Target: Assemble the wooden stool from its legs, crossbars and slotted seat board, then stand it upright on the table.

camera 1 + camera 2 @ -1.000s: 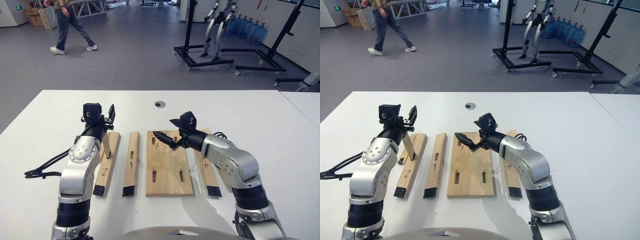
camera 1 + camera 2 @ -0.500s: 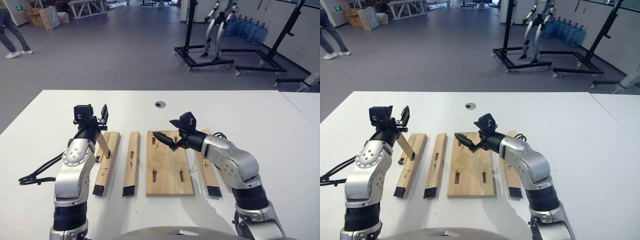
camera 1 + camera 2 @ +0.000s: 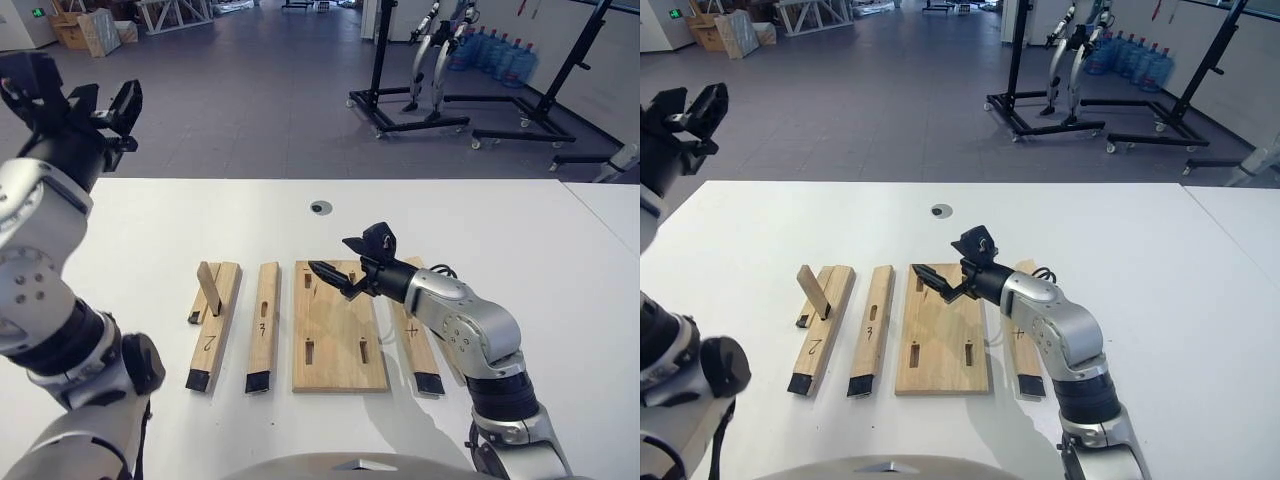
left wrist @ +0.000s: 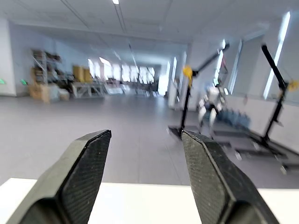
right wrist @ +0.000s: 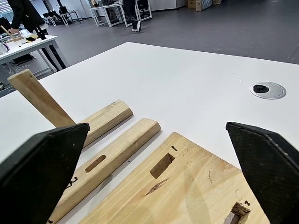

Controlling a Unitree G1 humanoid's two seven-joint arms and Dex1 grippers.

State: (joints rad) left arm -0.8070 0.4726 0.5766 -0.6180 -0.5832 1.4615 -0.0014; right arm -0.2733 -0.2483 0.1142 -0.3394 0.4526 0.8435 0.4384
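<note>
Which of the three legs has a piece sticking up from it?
The leftmost leg, marked 2: a short stick rises tilted from its far half. The middle leg and the right leg carry no such stick.

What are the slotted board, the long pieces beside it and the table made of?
Seat board: pale wood, seemingly unvarnished; grain streaks and a matte face show. Legs: the same light wood, each near end capped black, perhaps paint or rubber; the look leaves it open. Table: smooth white top, probably laminate.
</note>
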